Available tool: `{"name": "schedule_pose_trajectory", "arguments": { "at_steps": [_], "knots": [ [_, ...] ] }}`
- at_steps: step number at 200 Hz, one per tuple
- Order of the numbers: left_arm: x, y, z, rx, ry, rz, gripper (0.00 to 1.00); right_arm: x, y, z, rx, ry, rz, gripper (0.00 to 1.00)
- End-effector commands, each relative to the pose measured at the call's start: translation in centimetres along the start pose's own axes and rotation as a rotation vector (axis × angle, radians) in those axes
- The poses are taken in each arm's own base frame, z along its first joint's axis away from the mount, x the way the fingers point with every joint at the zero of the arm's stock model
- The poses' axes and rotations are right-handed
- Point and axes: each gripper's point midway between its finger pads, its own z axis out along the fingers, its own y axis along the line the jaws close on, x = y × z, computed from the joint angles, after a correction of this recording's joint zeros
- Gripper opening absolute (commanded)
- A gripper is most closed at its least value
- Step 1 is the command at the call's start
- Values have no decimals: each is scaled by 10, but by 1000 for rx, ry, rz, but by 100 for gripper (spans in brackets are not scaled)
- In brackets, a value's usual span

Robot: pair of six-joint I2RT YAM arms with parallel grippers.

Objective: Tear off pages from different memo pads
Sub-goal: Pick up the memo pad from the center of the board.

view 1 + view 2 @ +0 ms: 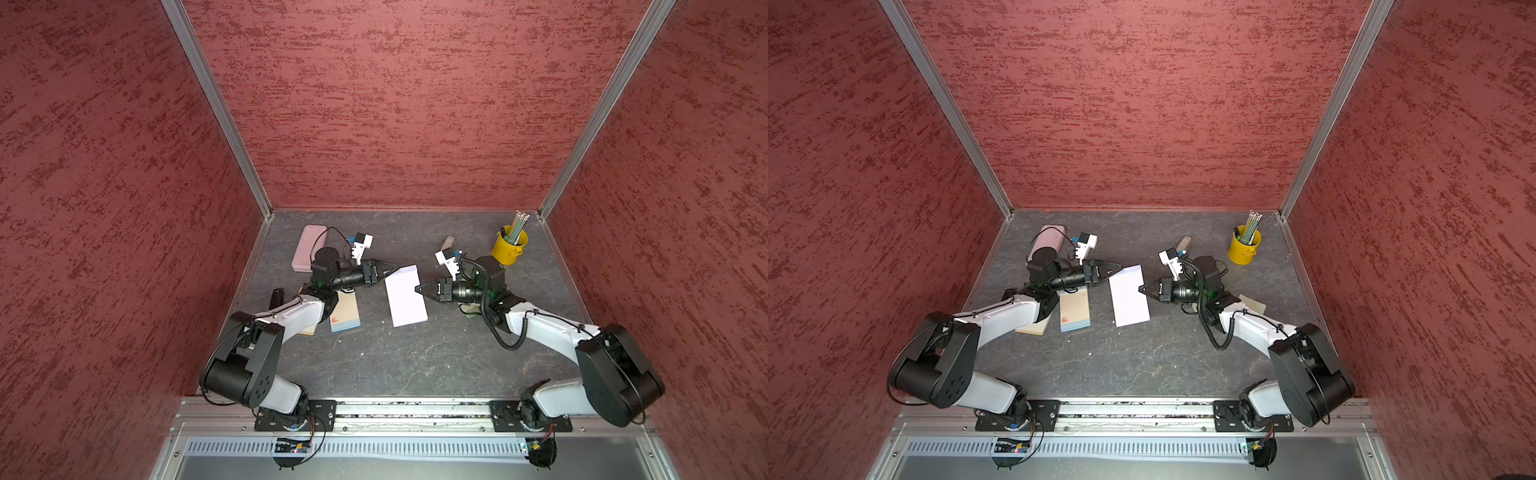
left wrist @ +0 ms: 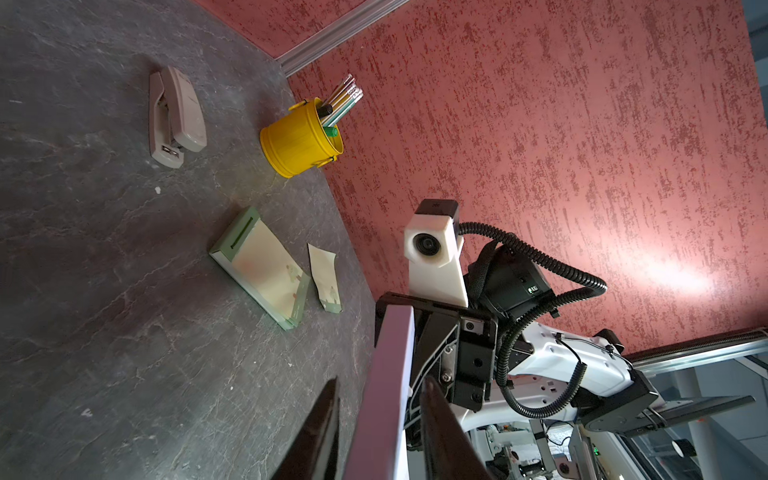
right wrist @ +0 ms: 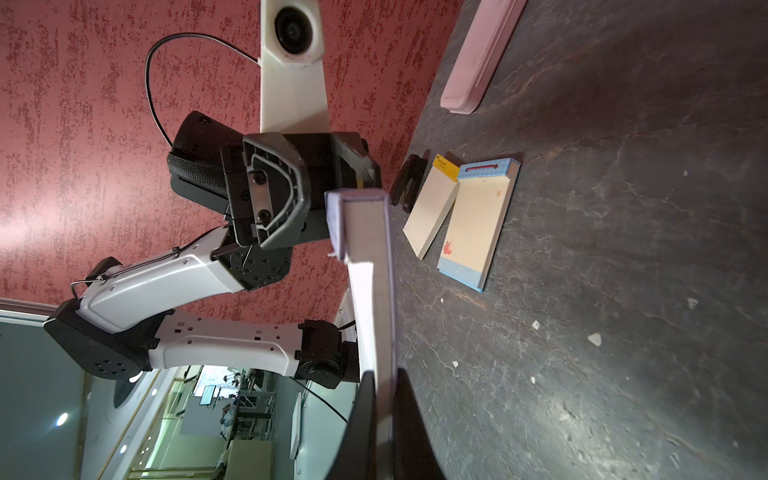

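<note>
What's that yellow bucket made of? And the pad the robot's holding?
Bucket: probably painted metal; glossy yellow, ribbed wall, rolled rim, side lug for a handle. Pad: paper; matte pale sheets stacked thick, the layered edge showing in the right wrist view, with a lilac strip that may be thin card.

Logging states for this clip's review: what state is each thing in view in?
left tool: closing on lilac memo pad
right tool: shut on the same pad's edge
lilac memo pad: held aloft, level
green memo pad: lying flat
green page: loose, curled
beige stapler: closed
yellow bucket: upright, holding pencils
</note>
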Motion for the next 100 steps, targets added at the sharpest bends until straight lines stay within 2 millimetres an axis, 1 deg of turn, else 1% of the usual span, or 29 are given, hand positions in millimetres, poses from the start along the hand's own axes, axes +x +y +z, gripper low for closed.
{"name": "schedule_pose_trajectory", "arguments": {
  "at_steps": [1, 9, 30, 43, 51, 54, 56, 61, 66, 71, 76, 82, 95, 100],
  "knots": [
    [3, -11, 0, 21, 42, 48, 33, -8, 11, 4, -31, 6, -17, 0],
    [5, -9, 1, 12, 51, 49, 31, -9, 11, 4, -33, 6, -16, 0],
    [6, -5, 1, -1, 56, 43, 17, -9, 8, 5, -28, 4, -11, 0],
    [4, -2, 0, -9, 49, 30, 12, -10, 7, 5, -24, -2, -9, 0],
    [2, 3, -1, -22, 39, 15, 10, -10, 4, 5, -10, -8, -5, 11],
    [0, 5, -2, -28, 32, 12, 9, -10, 2, 5, -1, -10, -3, 18],
    [-1, 7, -2, -35, 27, 6, 8, -10, 0, 5, 8, -14, -2, 21],
    [-4, 13, -5, -56, 13, -13, 7, -12, -5, 3, 40, -29, -5, 34],
    [-6, 20, -7, -81, -1, -33, 5, -13, -13, 2, 90, -46, -8, 42],
    [-10, 29, -11, -112, -18, -62, 4, -14, -26, -1, 162, -64, -21, 45],
    [-13, 36, -15, -135, -32, -82, 3, -15, -36, -6, 234, -80, -46, 47],
    [-11, 49, -19, -178, -36, -130, 2, -16, -47, -11, 324, -94, -81, 48],
    [-13, 60, -26, -230, -63, -145, 1, -16, -70, -26, 534, -113, -181, 50],
    [-13, 63, -27, -245, -73, -142, 1, -15, -74, -28, 604, -112, -237, 50]
  ]
}}
